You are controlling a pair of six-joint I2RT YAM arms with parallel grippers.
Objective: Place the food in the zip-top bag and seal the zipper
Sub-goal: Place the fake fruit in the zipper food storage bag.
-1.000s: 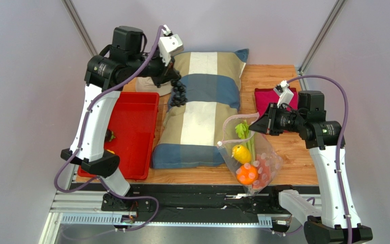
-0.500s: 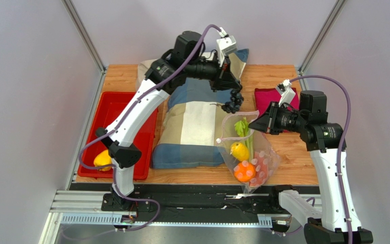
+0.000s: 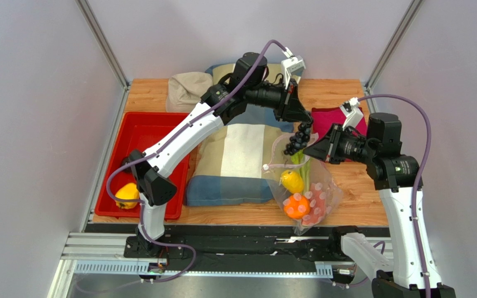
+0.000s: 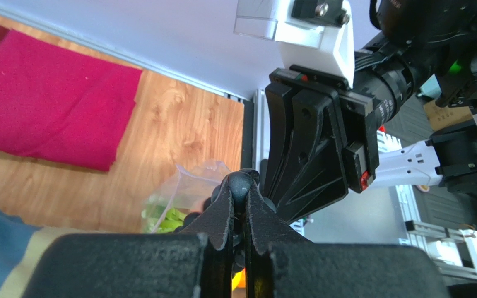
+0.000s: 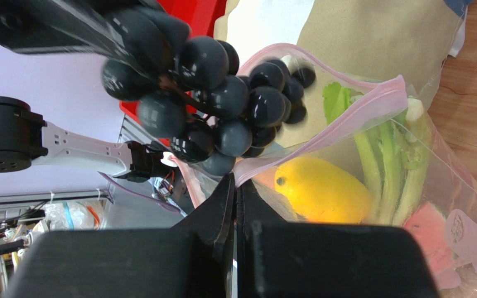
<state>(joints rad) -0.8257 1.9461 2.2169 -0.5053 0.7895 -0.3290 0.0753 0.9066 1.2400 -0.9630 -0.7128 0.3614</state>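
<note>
My left gripper (image 3: 302, 123) (image 4: 242, 186) is shut on the dark grape cluster (image 3: 296, 144) (image 5: 222, 93), which hangs just above the open mouth of the zip-top bag (image 3: 319, 195) (image 5: 446, 186). My right gripper (image 3: 307, 152) (image 5: 235, 186) is shut on the bag's pink zipper strip (image 5: 347, 115) and holds the mouth up. Inside the bag lie a yellow mango (image 3: 292, 182) (image 5: 322, 189), the celery (image 3: 301, 162) (image 5: 378, 167), the orange (image 3: 296, 205) and a reddish slice (image 5: 431, 226). A yellow pepper (image 3: 126, 194) lies in the red tray (image 3: 154, 133).
A striped pillow (image 3: 241, 155) lies mid-table, left of the bag. A magenta cloth (image 3: 334, 117) (image 4: 42, 99) lies at the back right, behind my right gripper. A beige pouch (image 3: 188, 87) sits at the back left. The two grippers are very close together.
My left arm swung right across the pillow, carrying the grapes to the bag's mouth. My right gripper kept its hold on the bag; the bag shifted slightly.
</note>
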